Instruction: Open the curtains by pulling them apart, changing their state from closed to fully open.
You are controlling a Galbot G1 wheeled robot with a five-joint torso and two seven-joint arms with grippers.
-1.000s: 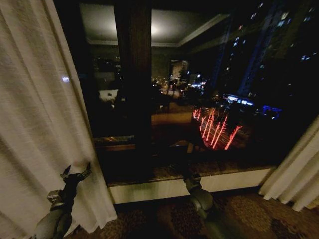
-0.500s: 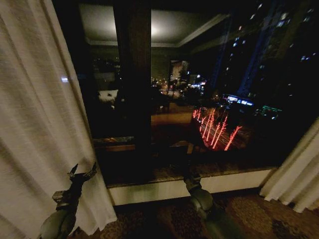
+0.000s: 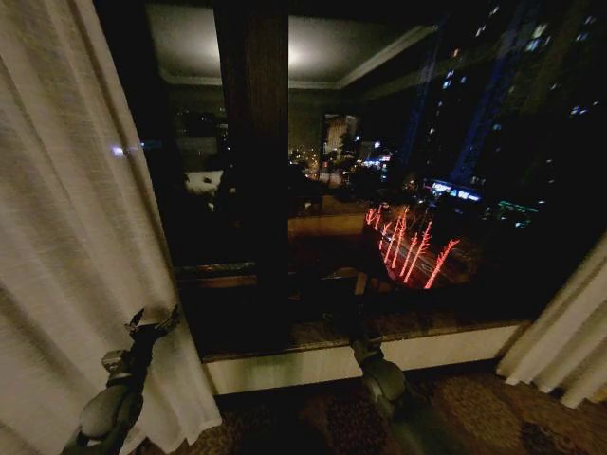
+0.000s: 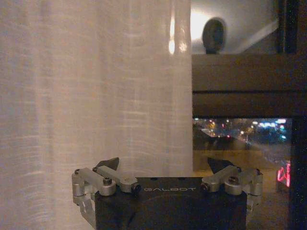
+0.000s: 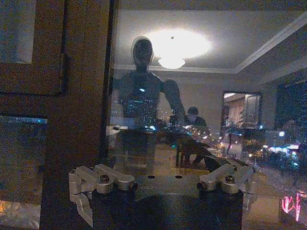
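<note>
The left curtain (image 3: 76,237), sheer cream-white and pleated, hangs from the top of the head view to the floor. The right curtain (image 3: 564,341) is bunched at the lower right corner. Dark window glass (image 3: 398,190) lies bare between them. My left gripper (image 3: 152,322) stands open in front of the left curtain's inner edge, low down. In the left wrist view the gripper (image 4: 164,165) has nothing between its fingers, and the curtain (image 4: 96,96) hangs just beyond it. My right gripper (image 5: 158,167) is open, facing the window glass near the wooden mullion (image 5: 81,96).
A white sill (image 3: 427,346) runs under the window, with patterned carpet (image 3: 474,417) below it. A thick dark mullion (image 3: 251,142) splits the glass. The pane reflects the lit room and my own body (image 5: 141,96). City lights show outside.
My left gripper has shifted slightly right and down along the left curtain's edge. The whole picture has shifted a little. The right arm is where it was.
</note>
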